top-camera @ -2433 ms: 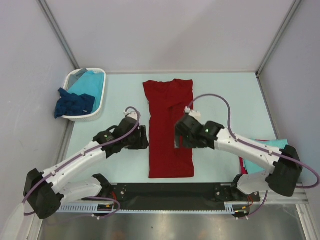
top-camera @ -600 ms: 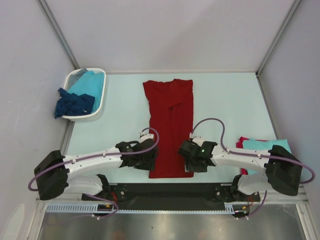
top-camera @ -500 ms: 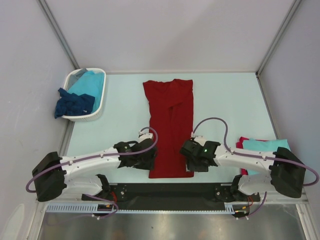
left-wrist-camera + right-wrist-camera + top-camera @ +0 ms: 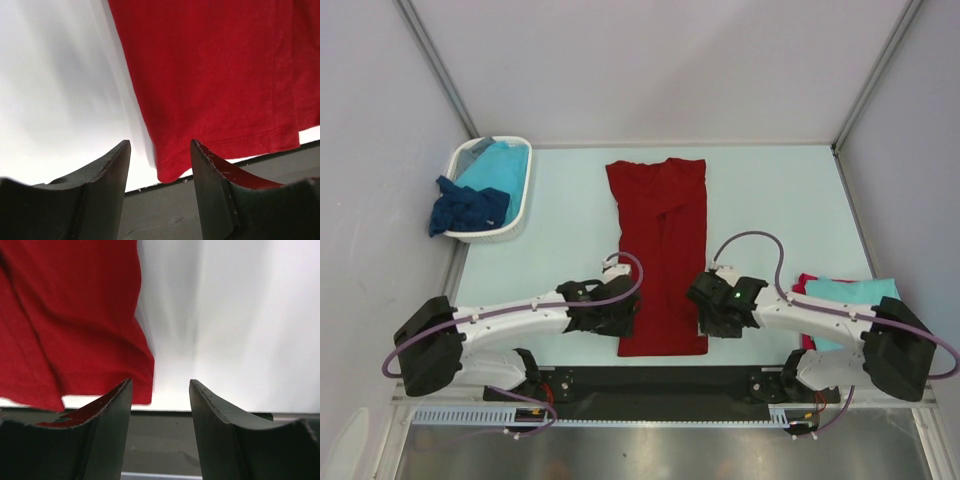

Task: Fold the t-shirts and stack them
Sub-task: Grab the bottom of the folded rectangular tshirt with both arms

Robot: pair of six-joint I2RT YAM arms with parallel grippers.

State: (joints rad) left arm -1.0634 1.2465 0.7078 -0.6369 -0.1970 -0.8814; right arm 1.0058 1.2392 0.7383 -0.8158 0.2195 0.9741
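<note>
**Change since earlier views.** Both arms have dropped back from the mid-length of the dark red t-shirt (image 4: 658,240) to its near hem. In the last half second each has edged slightly further out from the bases. The shirt itself has not shifted. It lies flat on the bench (image 4: 770,200) as a long lengthwise-folded strip.

**Left gripper** (image 4: 624,322). Released: in the left wrist view the gripper (image 4: 160,145) has its jaws spread, and nothing is clamped. The near left hem corner of the dark red t-shirt (image 4: 215,75) sits in the gap just ahead of the fingertips. The rest of the cloth runs ahead and to the right. A black strip (image 4: 165,210) along the bench edge lies directly below the jaws.

**Right gripper** (image 4: 706,322). Also released: in the right wrist view the gripper (image 4: 160,382) has its jaws apart and holds no cloth. The near right hem corner of the dark red t-shirt (image 4: 75,315) lies just ahead of the left finger (image 4: 107,430). Bare bench extends ahead and to the right.

**Other items.**
- Far ahead of the left gripper and to its left, a white basket (image 4: 527,175) holds a turquoise t-shirt (image 4: 498,165), and a navy t-shirt (image 4: 468,208) hangs over its rim.
- To the right of the right gripper, a folded turquoise t-shirt (image 4: 855,292) rests on a red t-shirt (image 4: 805,282).

**Markings.** A green light (image 4: 733,295) glows on the right wrist.
</note>
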